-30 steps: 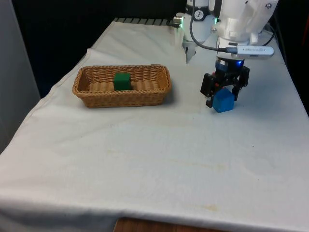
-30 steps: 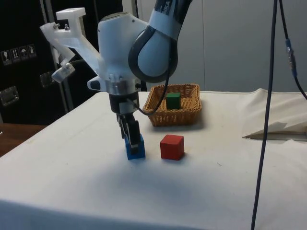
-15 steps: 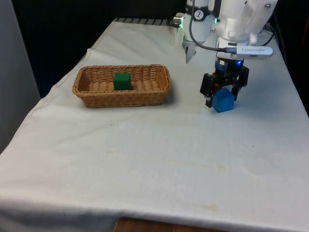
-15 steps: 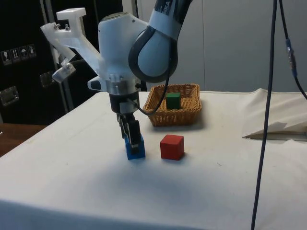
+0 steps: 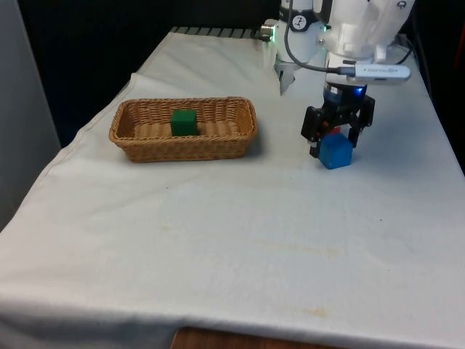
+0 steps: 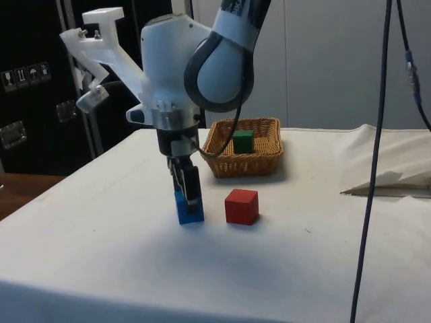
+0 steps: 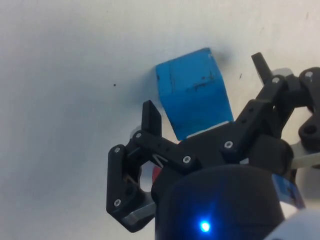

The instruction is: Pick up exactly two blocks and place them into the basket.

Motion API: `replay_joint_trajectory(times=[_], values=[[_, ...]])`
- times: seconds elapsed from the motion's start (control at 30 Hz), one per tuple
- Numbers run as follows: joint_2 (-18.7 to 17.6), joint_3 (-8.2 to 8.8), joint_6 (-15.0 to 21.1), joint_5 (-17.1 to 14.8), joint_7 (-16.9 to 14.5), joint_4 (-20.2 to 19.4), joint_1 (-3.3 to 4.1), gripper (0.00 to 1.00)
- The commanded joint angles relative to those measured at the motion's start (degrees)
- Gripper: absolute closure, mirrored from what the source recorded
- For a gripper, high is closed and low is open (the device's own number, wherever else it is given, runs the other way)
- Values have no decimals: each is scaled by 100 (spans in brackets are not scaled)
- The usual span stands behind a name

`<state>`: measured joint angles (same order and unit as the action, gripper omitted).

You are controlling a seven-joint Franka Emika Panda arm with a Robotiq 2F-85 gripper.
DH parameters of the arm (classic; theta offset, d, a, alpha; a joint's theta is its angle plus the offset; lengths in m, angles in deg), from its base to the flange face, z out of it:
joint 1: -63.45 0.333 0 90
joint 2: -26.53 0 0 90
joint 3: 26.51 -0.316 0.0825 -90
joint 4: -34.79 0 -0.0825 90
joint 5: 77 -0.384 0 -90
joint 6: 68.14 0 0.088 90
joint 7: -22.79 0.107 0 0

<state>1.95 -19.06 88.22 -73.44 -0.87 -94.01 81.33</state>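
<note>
We see the gripper (image 5: 336, 147) open at the blue block (image 5: 336, 152) (still on the cloth); the basket (image 5: 218, 145) with a green block (image 5: 184, 121) sits well away.

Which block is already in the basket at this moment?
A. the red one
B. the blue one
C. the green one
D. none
C: the green block sits inside the basket, while the blue block is at the gripper and the red block stands on the cloth.
</note>
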Motion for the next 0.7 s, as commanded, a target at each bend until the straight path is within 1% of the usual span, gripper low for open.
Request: replay_joint_trajectory(times=[0.0,0.07,0.23,0.27,0.3,0.37,0.4,0.47,0.5,0.53,0.57,0.67], values=[[86,-34,57,-52,0,-86,-23,0],[115,-29,52,-46,17,-115,-17,0],[143,-29,29,-46,6,-115,-34,0],[143,-29,23,-46,6,-115,-34,4],[143,-29,23,-46,6,-115,-40,11],[143,-29,17,-46,6,-109,-46,32],[143,-29,11,-46,6,-109,-46,60],[149,-29,11,-46,0,-109,-52,82],[132,6,0,0,34,-97,-23,92],[149,-29,11,-46,0,-109,-52,92],[149,-29,11,-46,0,-109,-52,100],[149,-29,11,-46,0,-103,-57,99]])
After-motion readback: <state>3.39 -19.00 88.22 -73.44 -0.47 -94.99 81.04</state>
